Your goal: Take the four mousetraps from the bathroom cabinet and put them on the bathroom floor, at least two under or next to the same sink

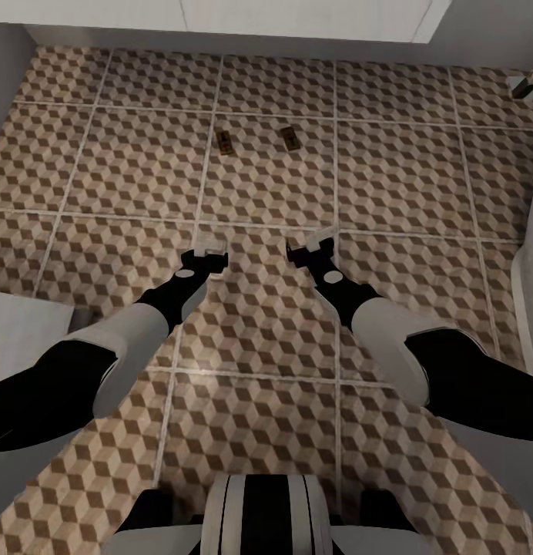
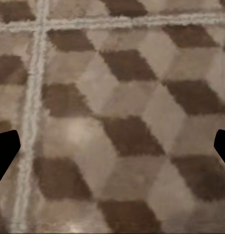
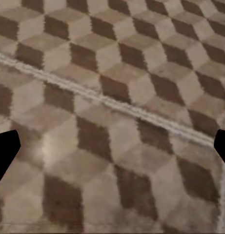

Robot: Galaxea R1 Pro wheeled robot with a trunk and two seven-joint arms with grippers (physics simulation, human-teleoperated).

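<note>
Head view first: my left gripper (image 1: 203,257) hangs low over the bathroom floor (image 1: 128,166), jaws spread and empty, and the right gripper (image 1: 311,248) matches it. Ahead lie two mousetraps — one (image 1: 226,142) left, one (image 1: 289,138) right — flat on the tiles, just short of the white sink (image 1: 297,17) along the wall. Two more presumably remain to be fetched. My worry is the turn away — a swinging arm or the base could sweep these tiny boards away from the sink.

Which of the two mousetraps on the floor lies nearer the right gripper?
The right-hand mousetrap; it lies ahead of the right gripper, the other mousetrap more toward the left.
</note>
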